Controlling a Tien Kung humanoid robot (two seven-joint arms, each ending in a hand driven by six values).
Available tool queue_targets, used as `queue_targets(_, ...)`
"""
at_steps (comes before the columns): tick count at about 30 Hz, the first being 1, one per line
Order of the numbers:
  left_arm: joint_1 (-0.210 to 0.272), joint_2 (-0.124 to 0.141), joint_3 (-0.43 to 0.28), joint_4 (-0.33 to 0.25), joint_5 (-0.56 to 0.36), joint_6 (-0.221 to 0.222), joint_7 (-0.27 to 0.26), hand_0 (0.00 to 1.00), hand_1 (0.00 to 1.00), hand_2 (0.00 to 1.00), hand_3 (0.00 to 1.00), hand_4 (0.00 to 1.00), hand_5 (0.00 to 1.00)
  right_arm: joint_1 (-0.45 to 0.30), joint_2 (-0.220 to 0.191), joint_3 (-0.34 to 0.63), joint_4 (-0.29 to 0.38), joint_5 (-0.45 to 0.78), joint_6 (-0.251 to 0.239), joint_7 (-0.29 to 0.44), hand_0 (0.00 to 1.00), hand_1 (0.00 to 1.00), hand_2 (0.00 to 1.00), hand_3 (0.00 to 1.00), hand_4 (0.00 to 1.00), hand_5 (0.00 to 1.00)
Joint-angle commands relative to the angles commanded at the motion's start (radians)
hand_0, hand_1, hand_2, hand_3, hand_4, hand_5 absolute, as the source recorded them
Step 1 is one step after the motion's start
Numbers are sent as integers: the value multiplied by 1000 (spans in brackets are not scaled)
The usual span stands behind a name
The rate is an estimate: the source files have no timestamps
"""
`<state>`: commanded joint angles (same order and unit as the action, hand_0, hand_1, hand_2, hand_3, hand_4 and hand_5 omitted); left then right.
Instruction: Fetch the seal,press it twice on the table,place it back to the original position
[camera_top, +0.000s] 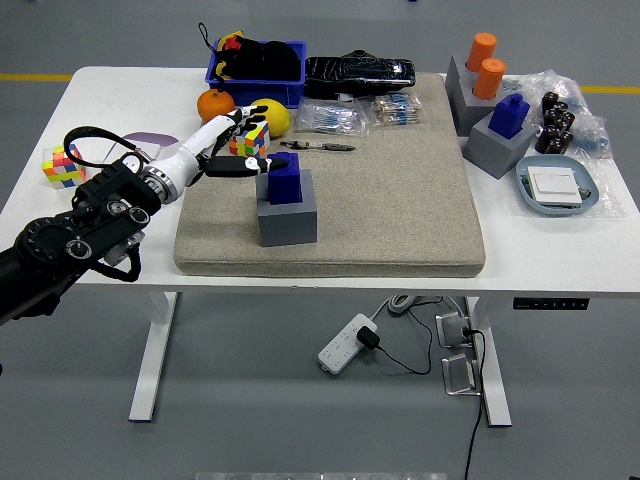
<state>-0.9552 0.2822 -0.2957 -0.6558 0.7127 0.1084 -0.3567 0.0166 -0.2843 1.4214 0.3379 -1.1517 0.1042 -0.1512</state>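
Left hand: your left hand (238, 152) comes in from the left side. Its fingers (252, 163) are spread out and hold nothing. It is above the mat's left edge.
Seal: the blue seal (284, 178) is just to the right of your hand. You can see it stands up straight in its grey block (288, 214). Whether your fingertips touch the seal, you cannot tell; they are very close to its left side.
Block: the grey block sits just below and to the right of your hand, on the mat (400, 190).
Small cube: a bright cube (249, 136) is right behind your hand, partly hidden by your fingers.
Fruit: an orange (213, 103) and a lemon (272, 113) lie just past your hand, toward the far side of the table (120, 90).
Other cube: a second bright cube (58, 165) is far to the left of your hand, beside your arm (70, 240).
Bin: a blue bin (255, 68) with dark things in it is past the fruit, well away from your hand.
Far right: another blue seal on a grey block (505, 135), two orange pegs (485, 60) and a tray (560, 188) are all far to the right of your hand.
Right hand: you cannot see it here.
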Motion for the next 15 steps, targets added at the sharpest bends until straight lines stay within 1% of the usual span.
queue_targets(4,10,32,-21,24,-25,7,-28,998,998,998,998,998,509,-1,-2,2,-2,-3,0,0,819,719,688,698,734,507)
queue_targets(6,19,50,-27,43,-30,8,-31,998,998,998,998,998,509,-1,-3,2,-3,-4,0,0,819,719,688,698,734,507)
queue_targets(10,27,68,-6,88,-47,22,-32,998,998,998,998,998,509,0,-2,3,-5,-7,0,0,819,719,688,698,734,507)
queue_targets(11,29,72,3,104,-55,27,-32,972,998,998,998,998,438,1,-1,3,-5,-6,0,0,819,719,688,698,734,507)
queue_targets(15,35,82,35,173,-75,44,-27,972,998,998,998,998,438,2,1,3,-5,-6,0,1,819,719,688,698,734,507)
